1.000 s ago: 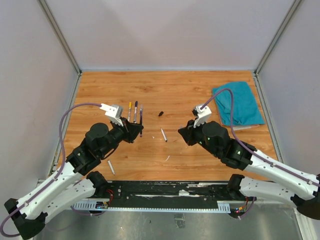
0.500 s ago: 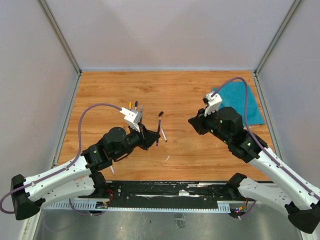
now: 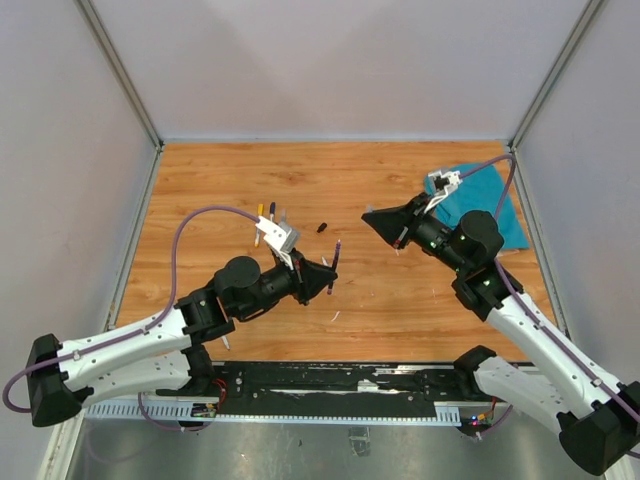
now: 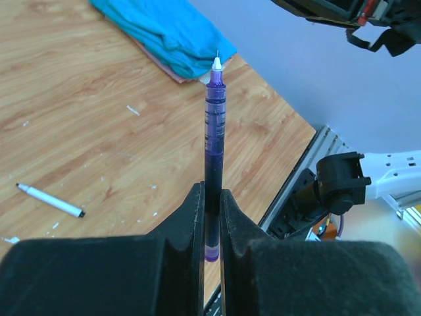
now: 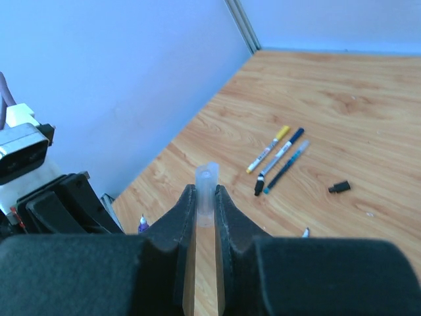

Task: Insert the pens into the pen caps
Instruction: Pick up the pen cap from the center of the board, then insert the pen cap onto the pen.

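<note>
My left gripper [image 4: 211, 192] [image 3: 326, 280] is shut on a purple pen [image 4: 214, 131] [image 3: 334, 257]. The pen's bare white tip points up and away from the jaws, above the table. My right gripper [image 5: 206, 197] [image 3: 370, 215] is shut on a clear pen cap [image 5: 207, 179], open end outward, and faces left toward the left arm. Three pens [image 5: 279, 155] [image 3: 271, 213] lie side by side on the wood at the back left, one with a yellow end [image 5: 283, 131]. A small black cap [image 5: 339, 187] [image 3: 322, 227] lies alone near them. A white pen [image 4: 50, 199] lies on the wood.
A teal cloth [image 3: 482, 205] [image 4: 164, 33] is spread at the back right of the wooden table [image 3: 230, 180]. Another white pen [image 3: 224, 339] lies by the left arm's base. Grey walls close in three sides, and a black rail runs along the near edge.
The left gripper carried the purple pen rightward, away from the row of pens. The right gripper rose, moved back, and now points left.
</note>
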You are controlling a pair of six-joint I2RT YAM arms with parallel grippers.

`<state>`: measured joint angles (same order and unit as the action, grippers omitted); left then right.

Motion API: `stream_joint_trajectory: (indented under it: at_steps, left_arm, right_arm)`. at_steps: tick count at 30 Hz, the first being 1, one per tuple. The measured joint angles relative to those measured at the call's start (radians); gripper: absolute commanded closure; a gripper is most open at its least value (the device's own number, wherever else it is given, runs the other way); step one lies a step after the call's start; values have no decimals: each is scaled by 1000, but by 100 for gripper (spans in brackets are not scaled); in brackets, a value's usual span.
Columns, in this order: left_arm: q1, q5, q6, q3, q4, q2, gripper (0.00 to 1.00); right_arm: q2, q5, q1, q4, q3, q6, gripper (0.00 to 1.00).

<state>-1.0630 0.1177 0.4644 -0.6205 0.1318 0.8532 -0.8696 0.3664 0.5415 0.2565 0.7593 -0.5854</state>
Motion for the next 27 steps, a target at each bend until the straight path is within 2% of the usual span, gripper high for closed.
stream_joint_trajectory:
  at_steps: [8, 17, 27]
  left_arm:
    - [0, -9, -43, 0, 56, -47, 99]
    - [-1, -45, -71, 6, 94, -46, 100]
    - [-1, -68, -79, 6, 100, -34, 100]
  right_arm:
    - [-28, -7, 65, 134, -2, -13, 99]
    - [-74, 52, 71, 274, -1, -90, 99]
    - [-80, 142, 71, 310, 5, -140, 99]
